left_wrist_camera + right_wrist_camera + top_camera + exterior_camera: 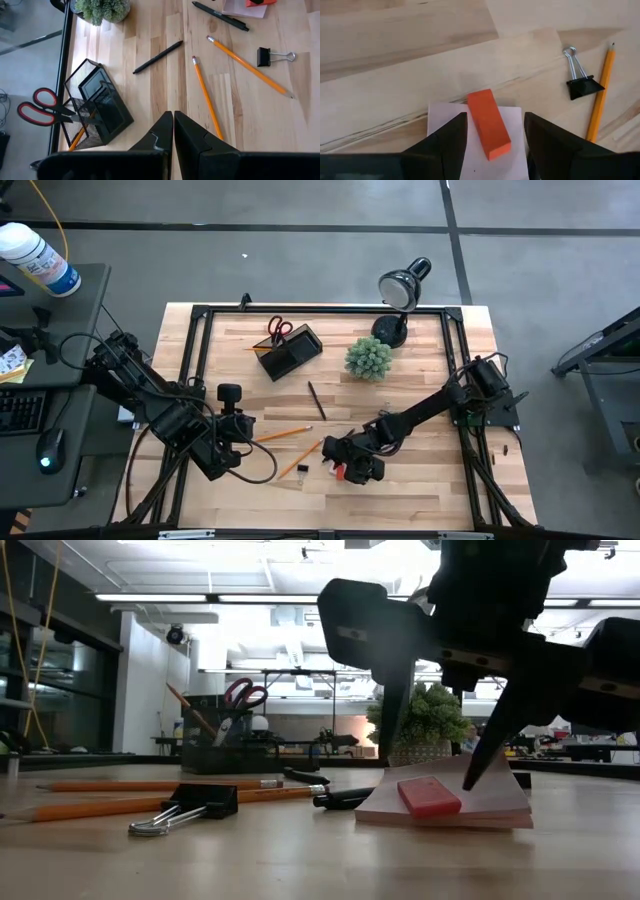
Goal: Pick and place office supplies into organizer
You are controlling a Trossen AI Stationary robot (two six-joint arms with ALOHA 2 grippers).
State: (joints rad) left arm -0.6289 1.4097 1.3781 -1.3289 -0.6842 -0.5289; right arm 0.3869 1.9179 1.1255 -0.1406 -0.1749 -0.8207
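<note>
My right gripper is open and points down over a pale sticky-note pad near the table's near edge. Its fingers stand on either side of an orange-red eraser block that lies flat on the pad. My left gripper is shut and hovers left of centre, holding nothing. The dark mesh organizer stands toward the far side, with red-handled scissors and a pencil sticking out of it. Two pencils, a binder clip and two black pens lie loose on the table. My right gripper's fingers come from above, one on each side of the eraser block, with gaps to its long sides. One fingertip reaches down to the pad's top sheet; I cannot tell whether it touches.
A green spiky plant and a black desk lamp stand at the far right. A black frame borders the table. The binder clip and a pencil lie close beside the pad.
</note>
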